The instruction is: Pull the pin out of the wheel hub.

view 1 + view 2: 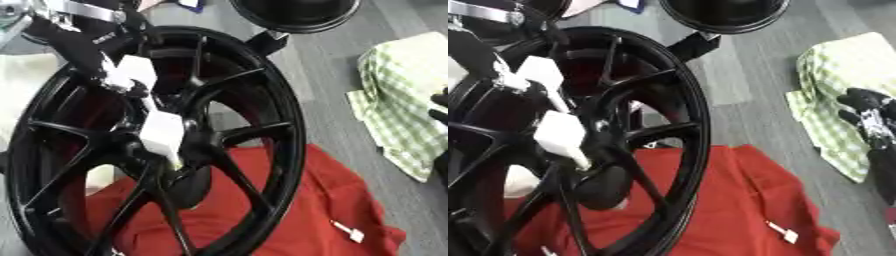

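Standing on one red cloth (297, 210), one black wheel (276, 115).

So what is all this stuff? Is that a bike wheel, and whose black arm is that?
It is a car wheel, black with spokes, standing on a red cloth. Both pictures come from the robot's two eyes in its head, looking down. The black arm from the upper left ends in the robot's left hand, with black fingers at the white-headed pins in the wheel's middle. Its right hand rests on a green checked cloth. A small pin with a white end lies on the red cloth.
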Robot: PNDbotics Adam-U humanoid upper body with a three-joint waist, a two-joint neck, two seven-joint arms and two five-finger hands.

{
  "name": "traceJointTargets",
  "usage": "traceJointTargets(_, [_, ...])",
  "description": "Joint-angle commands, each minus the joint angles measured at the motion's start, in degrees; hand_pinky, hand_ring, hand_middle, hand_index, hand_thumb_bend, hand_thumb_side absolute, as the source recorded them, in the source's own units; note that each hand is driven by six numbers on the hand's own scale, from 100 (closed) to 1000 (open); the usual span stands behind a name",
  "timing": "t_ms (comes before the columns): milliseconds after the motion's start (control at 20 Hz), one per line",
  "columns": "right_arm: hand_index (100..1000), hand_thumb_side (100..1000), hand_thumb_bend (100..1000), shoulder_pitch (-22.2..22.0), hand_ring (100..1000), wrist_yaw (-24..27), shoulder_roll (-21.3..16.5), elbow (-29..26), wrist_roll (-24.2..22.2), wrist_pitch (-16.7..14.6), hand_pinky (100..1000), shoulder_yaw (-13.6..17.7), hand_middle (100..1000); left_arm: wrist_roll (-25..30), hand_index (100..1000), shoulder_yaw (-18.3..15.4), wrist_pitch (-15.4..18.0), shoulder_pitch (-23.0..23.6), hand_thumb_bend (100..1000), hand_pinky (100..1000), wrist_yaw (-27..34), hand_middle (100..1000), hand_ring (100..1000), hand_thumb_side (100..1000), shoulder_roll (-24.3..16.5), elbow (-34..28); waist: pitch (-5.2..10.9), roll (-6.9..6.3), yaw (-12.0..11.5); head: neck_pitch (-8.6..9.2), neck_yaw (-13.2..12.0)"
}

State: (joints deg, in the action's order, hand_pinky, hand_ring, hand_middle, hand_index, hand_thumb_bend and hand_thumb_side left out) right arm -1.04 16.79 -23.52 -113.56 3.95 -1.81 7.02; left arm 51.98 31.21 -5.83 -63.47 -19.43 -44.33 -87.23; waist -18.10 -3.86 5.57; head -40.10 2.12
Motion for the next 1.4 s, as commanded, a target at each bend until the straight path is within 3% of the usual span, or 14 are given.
traceJointTargets(50, [749, 554, 100, 0.3, 900, 0.1, -0.5, -1.0, 0.1, 0.2, 890, 0.2, 690, 0.0, 950, -0.3, 0.8, -0.6, 495, 896, -0.8, 895, 923, 509, -0.8, 0.3, 0.75, 0.16, 0.1, 0.97, -0.1])
traceJointTargets(400, [748, 556, 100, 0.4, 900, 0.2, -0.1, -1.0, 0.3, 0.5, 889, 0.2, 690, 0.0, 937, -0.4, 2.0, -0.1, 476, 891, -1.8, 889, 921, 493, -1.0, 0.6, 0.56, 0.23, 0.1, 2.93, 1.6])
traceJointTargets(700, [748, 558, 100, 0.4, 901, 0.2, 0.2, -1.0, 0.3, 0.8, 889, 0.2, 690, 0.0, 898, -1.1, 3.1, 0.0, 426, 873, -1.5, 855, 900, 472, -1.0, 0.5, 0.53, 0.25, 0.2, 3.20, 1.9])
traceJointTargets(1400, [746, 560, 100, 0.4, 902, 0.4, 0.8, -1.0, 1.4, 1.6, 888, 0.4, 689, 0.0, 714, -0.9, 4.2, 0.1, 240, 768, -1.8, 569, 712, 305, -1.5, -0.4, 0.49, 0.36, 0.0, 3.13, 1.5])
